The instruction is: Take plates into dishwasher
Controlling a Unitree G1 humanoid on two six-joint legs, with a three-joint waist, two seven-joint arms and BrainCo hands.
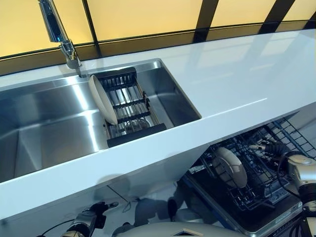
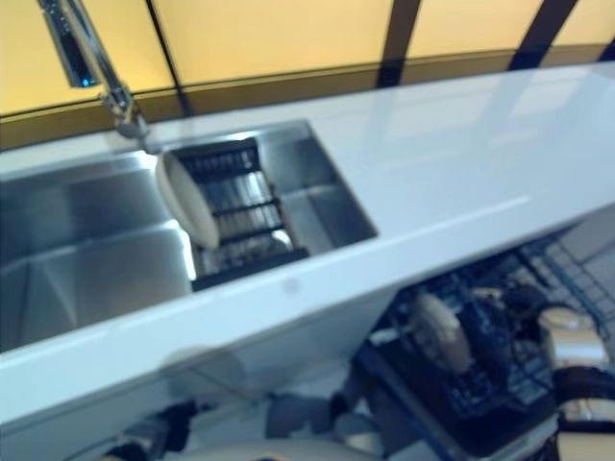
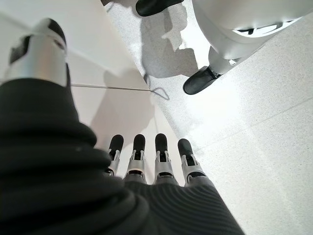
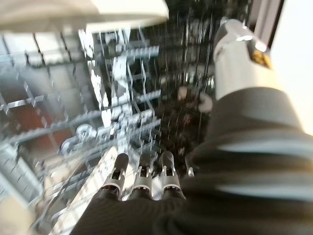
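A cream plate (image 1: 102, 101) stands on edge in the black dish rack (image 1: 133, 111) inside the steel sink (image 1: 49, 133). Below the counter at the lower right, the open dishwasher's wire rack (image 1: 256, 187) holds another cream plate (image 1: 231, 167), standing tilted. My right hand (image 1: 270, 148) hovers over that rack just right of the plate. In the right wrist view its fingers (image 4: 142, 178) are straight and hold nothing, and the plate's rim (image 4: 98, 12) shows beyond them. My left hand (image 1: 91, 217) hangs low under the counter, fingers (image 3: 146, 156) straight and empty above the floor.
A chrome faucet (image 1: 61, 34) rises behind the sink. The white counter (image 1: 237, 74) runs to the right above the dishwasher, and its front edge overhangs the rack. Dark window frames stand behind the counter.
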